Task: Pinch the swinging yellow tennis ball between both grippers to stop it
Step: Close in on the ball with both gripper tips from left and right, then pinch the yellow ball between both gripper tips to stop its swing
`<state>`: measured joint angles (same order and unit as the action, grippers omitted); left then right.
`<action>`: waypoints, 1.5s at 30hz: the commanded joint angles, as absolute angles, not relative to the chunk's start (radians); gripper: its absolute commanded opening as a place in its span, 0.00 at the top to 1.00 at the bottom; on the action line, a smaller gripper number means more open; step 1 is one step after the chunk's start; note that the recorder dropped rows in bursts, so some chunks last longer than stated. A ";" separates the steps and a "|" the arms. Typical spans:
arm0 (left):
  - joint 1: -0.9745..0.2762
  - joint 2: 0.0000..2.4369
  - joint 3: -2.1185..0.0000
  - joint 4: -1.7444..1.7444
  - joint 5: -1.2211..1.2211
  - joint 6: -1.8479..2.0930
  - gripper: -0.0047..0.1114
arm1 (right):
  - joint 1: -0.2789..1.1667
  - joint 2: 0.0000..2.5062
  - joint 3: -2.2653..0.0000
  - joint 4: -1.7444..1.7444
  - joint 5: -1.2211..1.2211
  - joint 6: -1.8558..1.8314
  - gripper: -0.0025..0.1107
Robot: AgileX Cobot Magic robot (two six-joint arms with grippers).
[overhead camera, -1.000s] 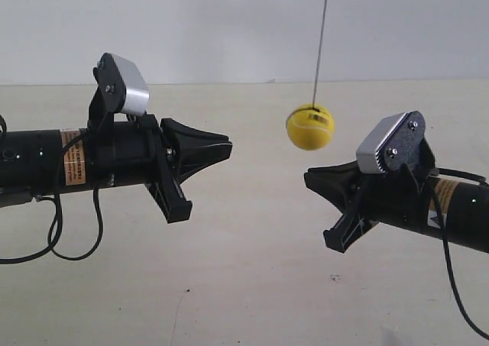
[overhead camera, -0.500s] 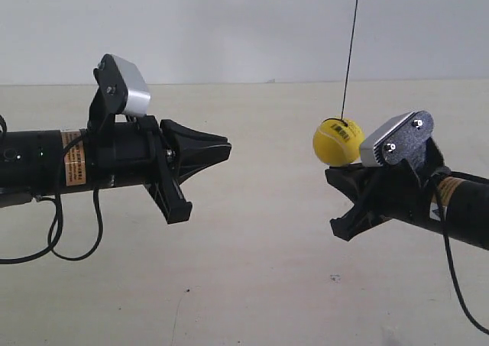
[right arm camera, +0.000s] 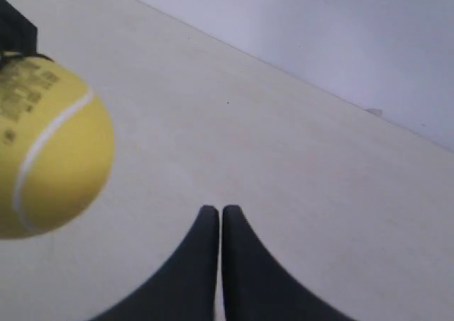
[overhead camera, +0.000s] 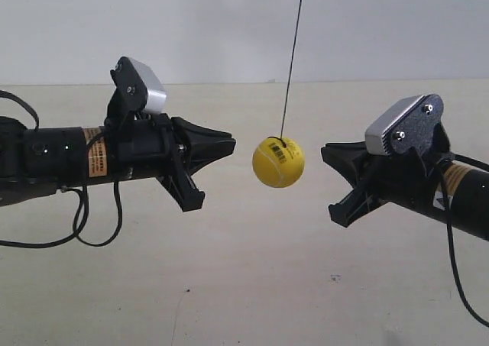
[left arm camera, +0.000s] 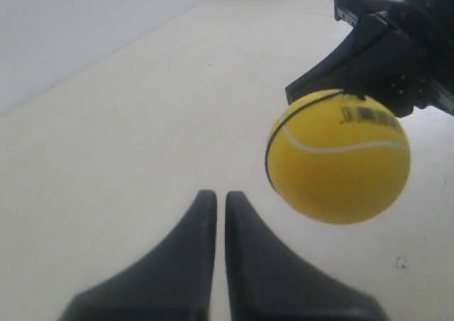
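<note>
The yellow tennis ball (overhead camera: 279,163) hangs on its thin dark string (overhead camera: 293,56) in the gap between the two grippers, touching neither. My left gripper (overhead camera: 230,143), on the arm at the exterior view's left, is shut, its tip a short way from the ball. My right gripper (overhead camera: 324,152) is also shut and sits slightly farther off on the other side. In the left wrist view the ball (left arm camera: 339,158) floats just beyond and beside the shut left gripper (left arm camera: 220,195), with the right gripper (left arm camera: 369,52) behind it. In the right wrist view the ball (right arm camera: 50,151) is off to one side of the right gripper (right arm camera: 218,209).
A pale beige tabletop (overhead camera: 244,285) lies below both arms, with a white wall (overhead camera: 229,25) behind. Loose black cables (overhead camera: 76,224) hang under the arm at the exterior view's left, and another cable (overhead camera: 458,285) trails from the other arm.
The ball has swung from beside the right gripper back to the middle of the gap. The left arm has pushed forward toward it. The right gripper has shifted slightly.
</note>
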<state>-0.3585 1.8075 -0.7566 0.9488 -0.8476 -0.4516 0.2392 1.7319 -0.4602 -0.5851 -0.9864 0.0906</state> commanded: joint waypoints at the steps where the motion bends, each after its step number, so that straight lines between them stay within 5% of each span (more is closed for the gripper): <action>1: -0.373 1.827 -0.787 0.984 -0.873 -0.468 0.92 | 0.242 1.722 -0.465 -0.609 -1.008 0.099 0.98; 45: -0.486 1.827 -0.792 0.991 -0.865 -0.426 0.92 | 0.242 1.715 -0.465 -0.697 -1.012 0.120 0.98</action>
